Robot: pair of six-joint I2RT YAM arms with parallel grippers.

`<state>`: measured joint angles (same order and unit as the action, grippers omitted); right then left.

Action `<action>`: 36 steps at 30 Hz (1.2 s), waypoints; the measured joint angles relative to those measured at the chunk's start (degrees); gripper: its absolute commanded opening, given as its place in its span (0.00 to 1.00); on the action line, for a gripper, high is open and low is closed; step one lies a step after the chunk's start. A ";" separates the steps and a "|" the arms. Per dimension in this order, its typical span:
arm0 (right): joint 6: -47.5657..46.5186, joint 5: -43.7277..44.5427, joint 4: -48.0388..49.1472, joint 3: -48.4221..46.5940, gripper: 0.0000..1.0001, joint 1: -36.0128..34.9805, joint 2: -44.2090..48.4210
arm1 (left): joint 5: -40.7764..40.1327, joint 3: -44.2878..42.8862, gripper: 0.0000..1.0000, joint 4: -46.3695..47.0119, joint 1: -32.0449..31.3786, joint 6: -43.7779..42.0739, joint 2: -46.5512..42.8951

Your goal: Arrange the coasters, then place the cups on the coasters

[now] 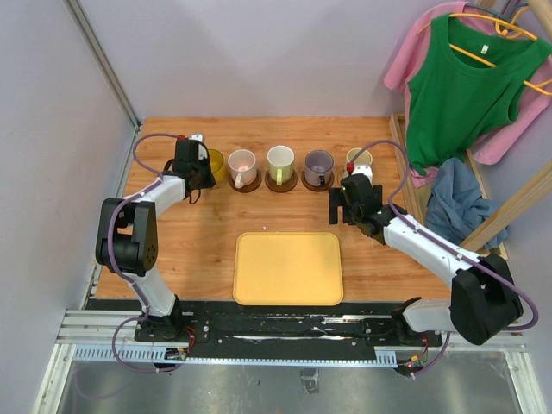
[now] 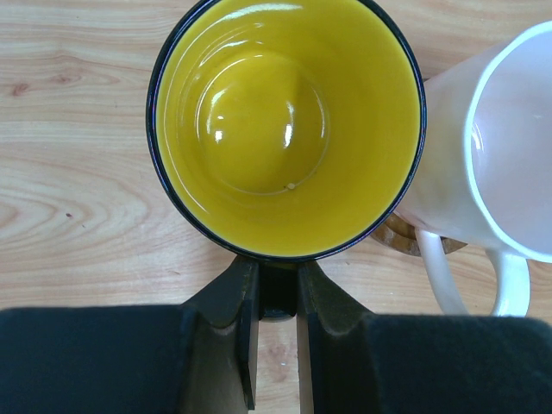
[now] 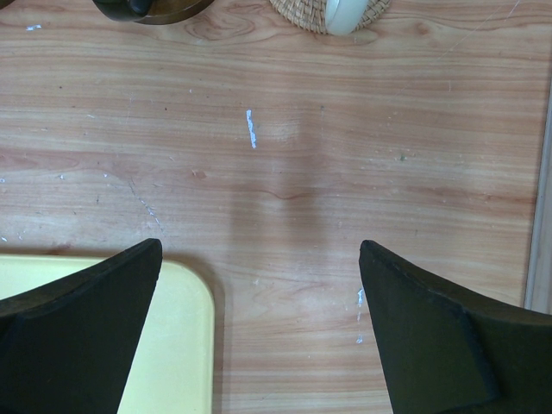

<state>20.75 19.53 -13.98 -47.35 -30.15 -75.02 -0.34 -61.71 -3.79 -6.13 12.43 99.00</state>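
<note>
Jaws on the left gripper (image 2: 278, 297) are pinching the yellow cup (image 2: 289, 129) by its handle for placing, while the right gripper (image 3: 260, 259) is gaping wide, empty.

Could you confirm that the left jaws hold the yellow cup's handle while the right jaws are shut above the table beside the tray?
Not quite: the right gripper has its jaws wide open, not shut, as the right wrist view shows. The left gripper does hold the yellow cup by its handle, and the right is above the table beside the tray.

Pink cup (image 2: 509, 155) cropped right; coaster (image 2: 399, 236) mostly hidden
</note>
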 measured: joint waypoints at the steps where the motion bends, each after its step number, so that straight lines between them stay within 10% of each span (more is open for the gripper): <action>1: -0.02 0.00 0.00 0.00 0.98 0.00 0.00 | 0.00 0.00 0.01 -0.15 0.00 0.00 0.07; 36: 0.02 -1.53 0.00 -0.02 0.98 0.00 -1.55 | -1.18 1.68 0.01 1.46 0.00 0.48 -0.26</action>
<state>20.78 18.00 -13.98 -47.37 -30.15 -76.58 -1.52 -60.03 -2.33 -6.13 12.91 98.74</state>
